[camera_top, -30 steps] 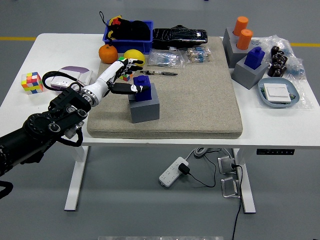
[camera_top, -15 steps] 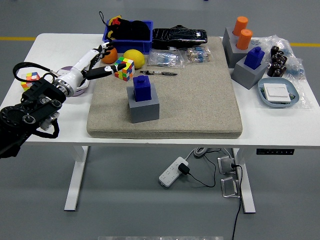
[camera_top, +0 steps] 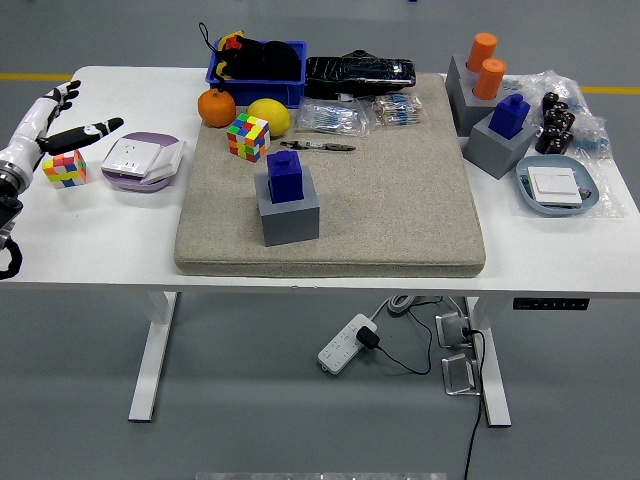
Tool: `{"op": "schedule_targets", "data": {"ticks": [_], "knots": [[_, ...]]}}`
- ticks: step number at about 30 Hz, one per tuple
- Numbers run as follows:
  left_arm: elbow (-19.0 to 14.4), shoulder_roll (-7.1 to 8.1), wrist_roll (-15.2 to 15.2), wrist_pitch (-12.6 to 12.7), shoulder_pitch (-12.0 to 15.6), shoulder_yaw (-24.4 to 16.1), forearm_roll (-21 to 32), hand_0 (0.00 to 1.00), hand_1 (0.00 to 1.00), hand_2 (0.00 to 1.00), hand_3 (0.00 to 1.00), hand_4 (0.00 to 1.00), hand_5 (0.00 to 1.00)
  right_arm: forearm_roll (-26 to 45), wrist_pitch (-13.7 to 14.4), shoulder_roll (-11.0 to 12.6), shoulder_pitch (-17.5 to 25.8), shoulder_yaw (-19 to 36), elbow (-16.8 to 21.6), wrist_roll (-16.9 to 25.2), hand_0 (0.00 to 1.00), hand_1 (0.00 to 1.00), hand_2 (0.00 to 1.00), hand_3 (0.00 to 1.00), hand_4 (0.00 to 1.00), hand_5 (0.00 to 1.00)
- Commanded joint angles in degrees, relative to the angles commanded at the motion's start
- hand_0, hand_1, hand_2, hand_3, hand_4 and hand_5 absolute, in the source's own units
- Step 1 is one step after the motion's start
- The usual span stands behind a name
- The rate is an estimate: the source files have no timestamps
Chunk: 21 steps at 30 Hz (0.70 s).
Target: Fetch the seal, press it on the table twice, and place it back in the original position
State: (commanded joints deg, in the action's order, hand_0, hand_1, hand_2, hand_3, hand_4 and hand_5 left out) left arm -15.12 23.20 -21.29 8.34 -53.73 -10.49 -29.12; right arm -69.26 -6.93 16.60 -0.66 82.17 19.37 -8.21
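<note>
1. At the far left edge of the head view, the left hand (camera_top: pixel 45 125) hangs over the white table (camera_top: pixel 110 225) with fingers spread and nothing in its grasp; the right hand is out of view.
2. The blue seal (camera_top: pixel 287 177) sits upright on its grey block (camera_top: pixel 290 217), on the beige mat (camera_top: pixel 400 190), well apart from that hand.
3. Judged from this, the seal looks to be in its place, so the step in hand seems to be clearing the arm away. Doing it well means keeping the fingers above the small colour cube (camera_top: pixel 63 166) and the lilac socket box (camera_top: pixel 143 160) just beside them.
4. A second blue seal on a grey block (camera_top: pixel 503 133) stands at the right, near two orange cylinders (camera_top: pixel 486 61).
5. Beyond the table, grey floor with a yellow line; cables and a power strip (camera_top: pixel 347 340) lie underneath.
</note>
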Motion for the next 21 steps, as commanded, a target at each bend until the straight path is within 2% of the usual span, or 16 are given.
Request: {"op": "schedule_targets", "data": {"ticks": [6,18,21], "knots": [[0.7,1.02,0.7,-0.1,1.2,-1.5,-0.4,0.959,0.998,0.998,0.993,0.998,0.474,0.1,0.0,-0.3,0.0,0.2,0.0,0.0,0.830,0.729,0.693,0.706,0.744,0.514],[0.4,1.18,0.8,0.0,1.6,-1.6,-1.0,0.943,0.985,0.989,0.971,0.995,0.466,0.1,0.0,-0.3,-0.1,0.6,0.1,0.0,0.830,0.729,0.693,0.706,0.743,0.513],[0.3,1.02,0.0,1.0,1.4,-1.5,-1.0,0.943,0.985,0.989,0.971,0.995,0.466,0.1,0.0,-0.4,-0.2,0.8,0.0,0.0,0.830,0.729,0.693,0.706,0.743,0.513]]}}
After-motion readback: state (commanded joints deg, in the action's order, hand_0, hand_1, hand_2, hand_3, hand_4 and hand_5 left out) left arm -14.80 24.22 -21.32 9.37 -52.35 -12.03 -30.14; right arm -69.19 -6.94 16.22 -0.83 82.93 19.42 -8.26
